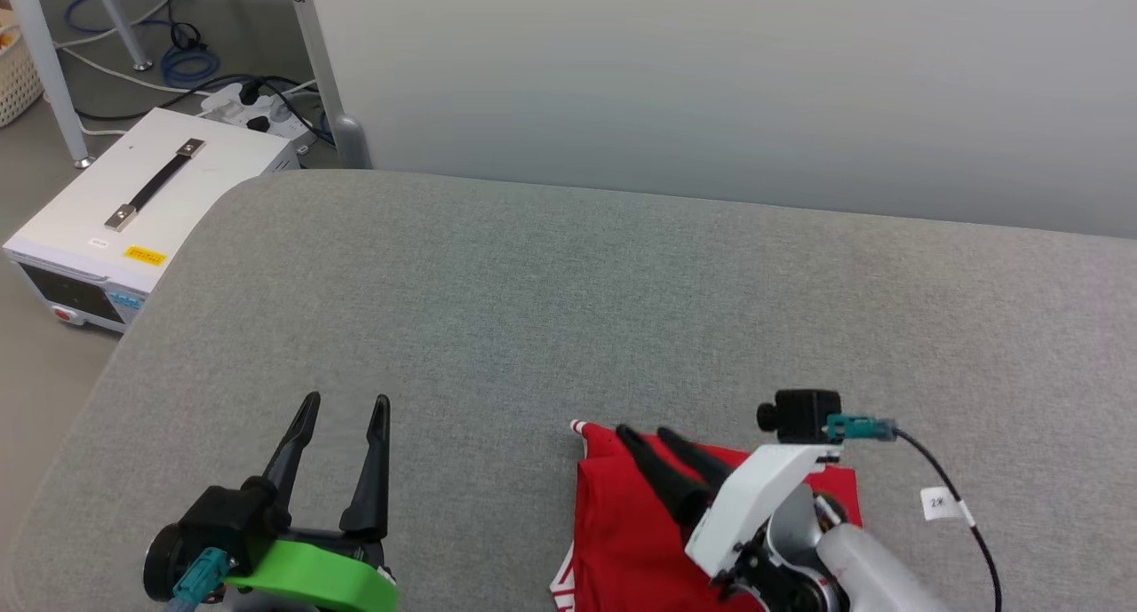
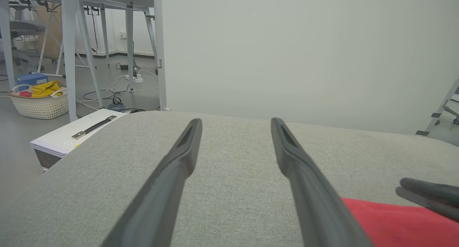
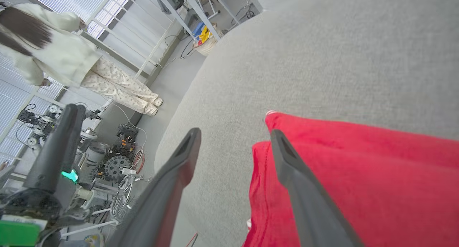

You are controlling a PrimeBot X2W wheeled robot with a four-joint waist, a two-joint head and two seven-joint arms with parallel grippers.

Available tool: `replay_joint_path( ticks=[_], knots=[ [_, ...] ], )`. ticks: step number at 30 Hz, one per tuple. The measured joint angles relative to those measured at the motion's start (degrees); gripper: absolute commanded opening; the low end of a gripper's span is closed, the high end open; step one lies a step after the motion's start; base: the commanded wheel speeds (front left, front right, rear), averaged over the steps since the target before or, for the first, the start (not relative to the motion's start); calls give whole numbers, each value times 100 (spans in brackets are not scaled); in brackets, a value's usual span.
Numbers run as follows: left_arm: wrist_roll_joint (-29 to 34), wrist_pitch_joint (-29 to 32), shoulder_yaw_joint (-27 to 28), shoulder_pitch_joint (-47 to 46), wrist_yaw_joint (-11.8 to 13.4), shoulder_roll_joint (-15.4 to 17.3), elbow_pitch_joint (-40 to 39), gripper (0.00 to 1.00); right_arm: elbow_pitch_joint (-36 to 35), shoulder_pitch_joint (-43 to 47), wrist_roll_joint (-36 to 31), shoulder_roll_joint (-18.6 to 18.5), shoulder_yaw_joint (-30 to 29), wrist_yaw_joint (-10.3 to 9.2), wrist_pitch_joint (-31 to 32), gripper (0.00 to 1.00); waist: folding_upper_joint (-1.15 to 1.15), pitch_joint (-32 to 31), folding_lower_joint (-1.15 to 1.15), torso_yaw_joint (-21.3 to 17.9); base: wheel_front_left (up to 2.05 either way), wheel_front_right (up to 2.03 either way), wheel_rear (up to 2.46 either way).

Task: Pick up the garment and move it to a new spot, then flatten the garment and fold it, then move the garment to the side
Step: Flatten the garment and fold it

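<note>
1. Head view: the light is soft and even. The grey padded surface [image 1: 568,310] ahead of the left gripper [image 1: 346,401] has no glare, and shadows are very faint.
2. Left wrist view: the fingers [image 2: 168,182] become blurred toward the bottom edge. The wall [image 2: 287,53] beyond their tips is flat and bright.
3. Right wrist view: bright daylight comes through the window blinds [image 3: 71,3] far to the left of the fingers [image 3: 297,189]. Straight lines bend at the edges.
4. There the red garment [image 3: 358,175] throws a reddish tint on the inner face of the left finger.
</note>
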Motion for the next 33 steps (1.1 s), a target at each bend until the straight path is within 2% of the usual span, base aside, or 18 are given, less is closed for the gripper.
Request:
replay_joint_path(
  ticks=[3, 9, 14, 19, 25, 28, 33],
  knots=[
    [0, -1, -24, 4, 0, -16, -11, 100, -69, -208, -1009, -165, -283, 0, -194, 100, 0, -27, 0, -52, 0, 0, 0],
    [-2, -1, -84, 12, 0, -31, -18, 100, -534, -367, -3031, -911, -1001, 0, -350, 100, 0, -108, 0, -166, 0, 0, 0],
    [-54, -1, -181, 24, 0, -60, -19, 100, -1156, -287, -3853, -1311, -1715, 1, -476, 100, 0, -192, 0, -255, 0, 0, 0],
    [-101, 0, -227, 34, 0, -114, -48, 100, -1770, 175, -4225, -1579, -2353, 1, -615, 100, 0, -237, 0, -334, 0, 0, 0],
    [-158, 0, -227, 118, 0, -140, -93, 100, -2572, 1116, -4479, -1449, -3125, 1, -901, 100, 0, -204, 0, -412, 0, 0, 0],
    [-199, 0, -253, 118, 0, -146, -121, 100, -2852, 1544, -4617, -1123, -3527, 1, -1161, 100, 0, -142, 0, -439, 0, 0, 0],
    [-252, 0, -278, 118, 0, -188, -140, 100, -3019, 1980, -4726, -639, -3808, 1, -1452, 100, 0, -67, 0, -474, 0, 0, 0]
  ],
)
